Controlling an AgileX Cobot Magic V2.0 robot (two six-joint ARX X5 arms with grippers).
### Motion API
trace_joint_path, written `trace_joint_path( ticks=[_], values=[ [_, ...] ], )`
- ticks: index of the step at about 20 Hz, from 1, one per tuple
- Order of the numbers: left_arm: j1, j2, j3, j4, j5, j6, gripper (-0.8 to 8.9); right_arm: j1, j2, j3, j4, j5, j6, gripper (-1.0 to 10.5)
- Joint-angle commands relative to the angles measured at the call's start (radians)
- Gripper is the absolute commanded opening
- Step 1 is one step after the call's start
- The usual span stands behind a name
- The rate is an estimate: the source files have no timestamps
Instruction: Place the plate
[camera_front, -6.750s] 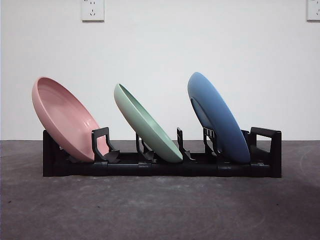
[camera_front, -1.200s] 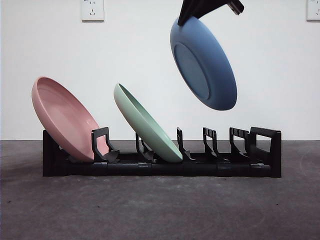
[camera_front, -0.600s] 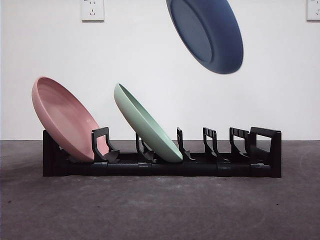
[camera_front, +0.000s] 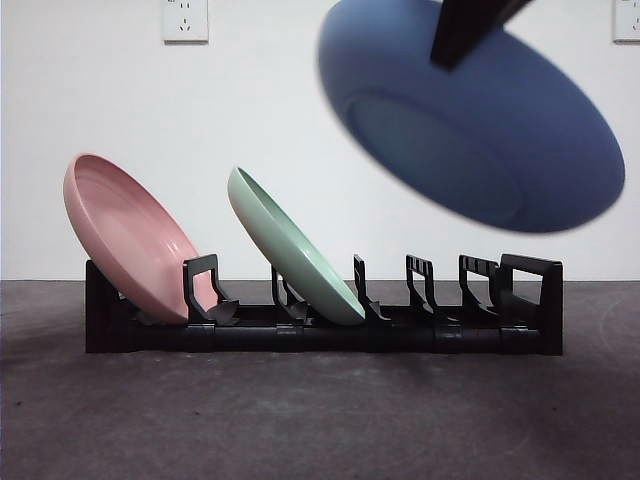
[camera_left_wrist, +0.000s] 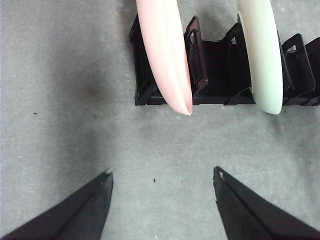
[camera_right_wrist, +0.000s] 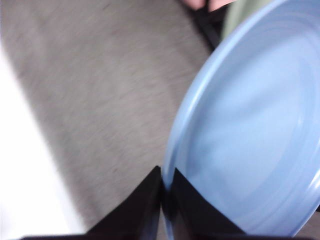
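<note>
- A plain white wall (camera_front: 120, 140) fills the back of the front view.
- Two white wall sockets sit high on it: one at the left (camera_front: 186, 19), one cut by the right edge (camera_front: 627, 19).
- The dark grey table surface (camera_front: 300, 420) looks rough and speckled.

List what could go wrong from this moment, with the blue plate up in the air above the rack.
1. The right tool pinches the blue plate only at its rim, and the plate is blurred in motion; it could slip or swing.
2. The plate hangs above the black rack; a drop might strike the rack or the green plate.
3. The pink plate and green plate merely lean in their slots, so a knock could tip them.
</note>
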Motion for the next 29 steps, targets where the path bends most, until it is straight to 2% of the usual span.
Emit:
trace_joint_path(
  ticks=[1,3,7,15,20,27,29],
  values=[
    [-0.001,0.006,0.023,0.005,0.003,0.001,3.21,0.101,0.030,-0.025,0.029,0.014,-0.008,0.1],
    [-0.001,0.006,0.023,0.005,0.003,0.001,3.21,0.158,0.066,-0.040,0.038,0.056,-0.010,0.1],
    [-0.001,0.006,0.023,0.004,0.003,0.001,3.21,0.192,0.171,-0.040,0.096,0.061,-0.038,0.1],
    [-0.001,0.006,0.023,0.004,0.003,0.002,3.21,0.188,0.417,-0.040,0.208,0.072,-0.127,0.1],
    [-0.001,0.006,0.023,0.004,0.003,0.002,3.21,0.186,0.512,-0.040,0.250,0.173,-0.146,0.1],
    [-0.001,0.006,0.023,0.003,0.003,0.002,3.21,0.174,0.585,-0.040,0.273,0.169,-0.173,0.1],
    [-0.001,0.006,0.023,0.003,0.003,0.002,3.21,0.174,0.591,-0.040,0.271,0.169,-0.173,0.7]
  ],
)
